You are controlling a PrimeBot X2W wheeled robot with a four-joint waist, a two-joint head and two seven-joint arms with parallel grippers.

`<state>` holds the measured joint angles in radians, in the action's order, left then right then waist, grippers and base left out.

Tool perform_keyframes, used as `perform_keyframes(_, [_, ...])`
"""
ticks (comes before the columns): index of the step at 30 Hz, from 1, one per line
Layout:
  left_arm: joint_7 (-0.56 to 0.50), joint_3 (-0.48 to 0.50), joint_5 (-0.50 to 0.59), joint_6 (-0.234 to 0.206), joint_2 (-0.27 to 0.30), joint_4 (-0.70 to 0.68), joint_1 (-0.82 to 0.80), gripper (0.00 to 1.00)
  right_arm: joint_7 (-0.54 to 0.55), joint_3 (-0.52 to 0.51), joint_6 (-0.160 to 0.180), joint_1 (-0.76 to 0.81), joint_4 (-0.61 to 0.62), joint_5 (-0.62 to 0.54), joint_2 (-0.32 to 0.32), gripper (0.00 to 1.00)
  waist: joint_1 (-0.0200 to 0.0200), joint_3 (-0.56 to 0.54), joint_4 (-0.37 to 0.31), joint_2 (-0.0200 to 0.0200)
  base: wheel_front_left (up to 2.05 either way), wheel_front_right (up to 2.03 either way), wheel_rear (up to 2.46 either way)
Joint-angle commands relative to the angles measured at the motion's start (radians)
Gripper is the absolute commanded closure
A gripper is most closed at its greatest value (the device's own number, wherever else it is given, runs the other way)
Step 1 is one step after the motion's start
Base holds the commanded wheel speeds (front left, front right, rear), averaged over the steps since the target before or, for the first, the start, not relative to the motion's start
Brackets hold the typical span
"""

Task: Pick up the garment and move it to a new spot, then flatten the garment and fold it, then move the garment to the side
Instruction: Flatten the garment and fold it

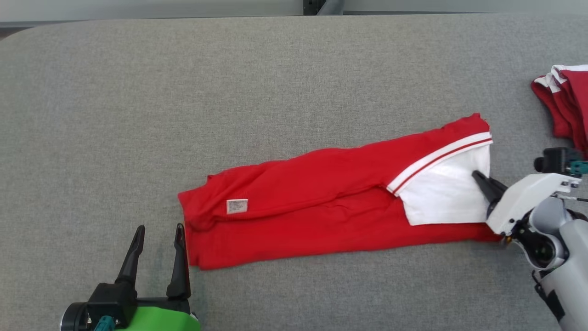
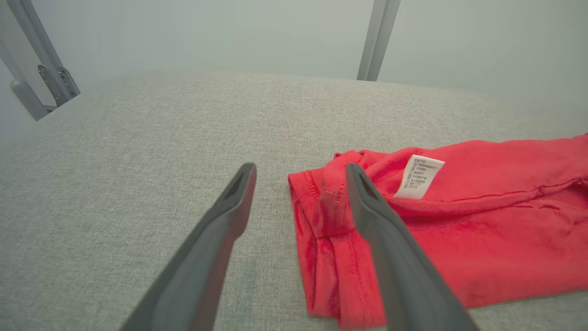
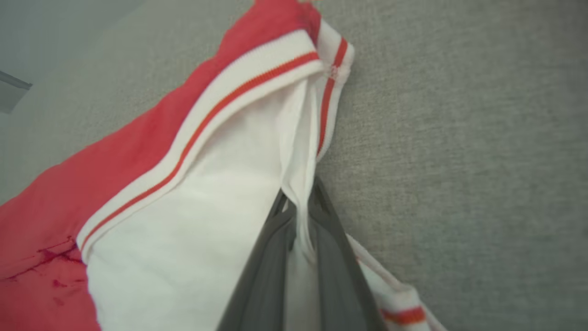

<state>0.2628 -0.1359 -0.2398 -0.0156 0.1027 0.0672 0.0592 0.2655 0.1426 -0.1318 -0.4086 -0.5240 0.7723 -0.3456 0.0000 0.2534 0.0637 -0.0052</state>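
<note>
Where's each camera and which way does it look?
Head camera: looks down at the folded red-and-white garment on the grey fabric table; both grippers show.
Left wrist camera: looks along the open left gripper at the garment's red end.
Right wrist camera: looks along the right gripper, shut on the white part.
Shared: white care label, in head and left wrist views.

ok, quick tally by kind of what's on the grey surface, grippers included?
Folded red garment, white at one end: 1
Red-and-white pile at the right edge: 1, piece count unclear
White care label: 1
Grippers: 2, left gripper and right gripper
Total: 5
</note>
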Motion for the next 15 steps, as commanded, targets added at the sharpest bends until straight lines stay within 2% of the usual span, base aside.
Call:
perform_keyframes(1, [0.002, 0.005, 0.011, 0.007, -0.003, 0.001, 0.016, 0.0, -0.01, -0.014, 0.002, 0.007, -0.011, 0.009, -0.022, 1.0, 0.0, -0.018, -0.003, 0.0052, 0.0, 0.0, 0.0])
perform_keyframes(8, [0.002, 0.035, 0.02, 0.07, -0.035, 0.038, 0.041, 0.0, -0.043, -0.128, 0.002, -0.016, -0.051, 0.041, -0.149, 1.0, 0.0, -0.073, 0.004, 0.0052, 0.0, 0.0, 0.0])
perform_keyframes(11, [0.002, 0.052, 0.024, 0.081, -0.042, 0.05, 0.05, 0.0, -0.043, -0.163, 0.002, -0.011, 0.003, 0.034, -0.204, 1.0, 0.0, -0.093, 0.008, 0.0052, 0.0, 0.0, 0.0])
perform_keyframes(15, [0.002, 0.063, 0.028, 0.09, -0.047, 0.054, 0.066, 0.0, 0.011, -0.147, 0.001, 0.037, 0.159, 0.009, -0.244, 1.0, 0.0, -0.112, 0.013, 0.0052, 0.0, 0.0, 0.0])
